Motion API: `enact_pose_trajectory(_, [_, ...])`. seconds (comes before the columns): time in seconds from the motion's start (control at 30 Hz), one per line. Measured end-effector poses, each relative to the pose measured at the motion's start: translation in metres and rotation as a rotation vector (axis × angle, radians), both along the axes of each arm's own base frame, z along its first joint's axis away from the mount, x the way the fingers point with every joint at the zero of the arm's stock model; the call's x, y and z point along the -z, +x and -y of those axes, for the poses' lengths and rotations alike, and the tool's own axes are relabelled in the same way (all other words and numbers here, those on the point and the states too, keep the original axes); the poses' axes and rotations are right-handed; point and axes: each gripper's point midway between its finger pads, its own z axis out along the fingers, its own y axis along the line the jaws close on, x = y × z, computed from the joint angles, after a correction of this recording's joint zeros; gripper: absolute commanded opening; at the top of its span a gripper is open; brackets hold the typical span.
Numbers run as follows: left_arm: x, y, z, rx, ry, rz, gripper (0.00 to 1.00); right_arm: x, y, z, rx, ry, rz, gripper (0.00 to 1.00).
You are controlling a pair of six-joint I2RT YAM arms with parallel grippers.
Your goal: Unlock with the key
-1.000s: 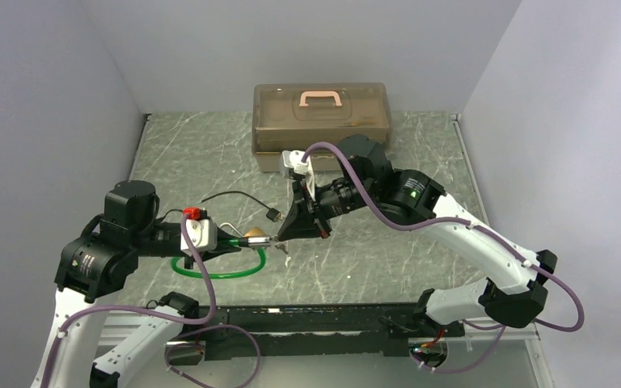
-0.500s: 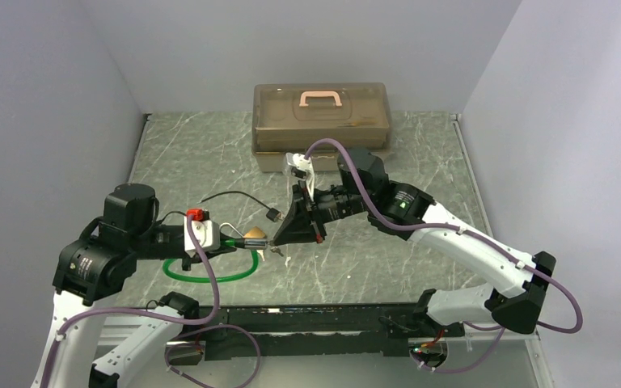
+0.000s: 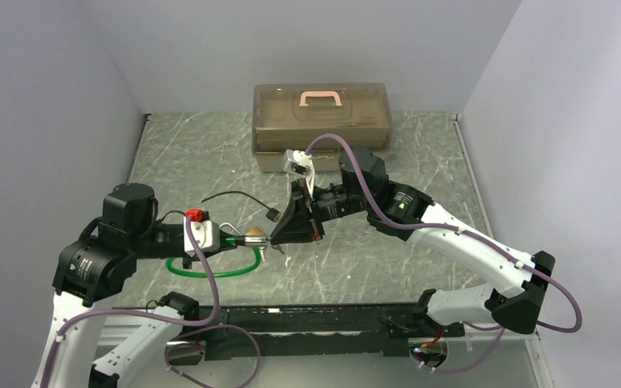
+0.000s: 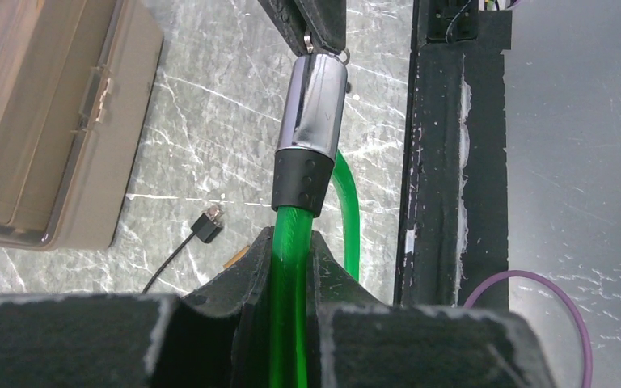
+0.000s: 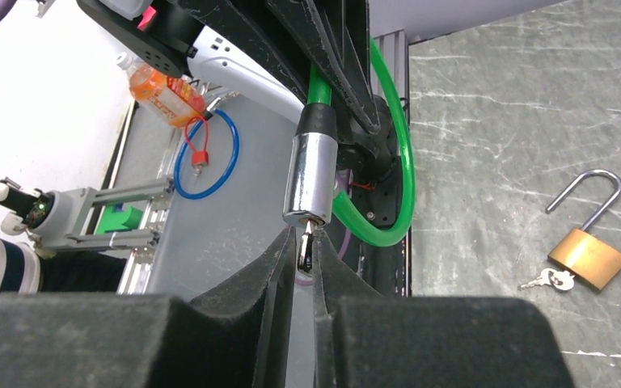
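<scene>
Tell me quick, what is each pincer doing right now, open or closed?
Left pincer: closed on the green cable, just behind the metal lock barrel.
Right pincer: around the key in the barrel; grip or not, cannot tell.

Soft, even overhead light, faint shadows; glare streaks the chrome lock barrel (image 4: 313, 101).

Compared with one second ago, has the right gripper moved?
Yes. The right gripper has shifted slightly to the left, judged against the fixed toolbox.
</scene>
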Motion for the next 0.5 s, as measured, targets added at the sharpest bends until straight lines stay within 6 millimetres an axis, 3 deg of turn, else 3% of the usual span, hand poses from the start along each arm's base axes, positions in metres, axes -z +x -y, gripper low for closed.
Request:
enact_pose_trajectory(0.07, [-0.001, 0.0009, 0.0003, 0.0, -0.002, 0.006, 0.0, 0.0, 0.0005, -0.0007, 0.0, 0.0, 0.002, 0.13])
enact_pose_trajectory(0.17, [-0.0016, 0.0012, 0.0007, 0.001, -0.004, 0.009, 0.0, -0.0014, 0.0005, -0.0001, -0.001, -0.002, 0.016, 0.0])
enact_pose_trajectory(0.5, [-0.0042, 0.0023, 0.0019, 0.005, -0.011, 0.022, 0.0, -0.0017, 0.0039, 0.0001, 0.02, -0.016, 0.026, 0.0])
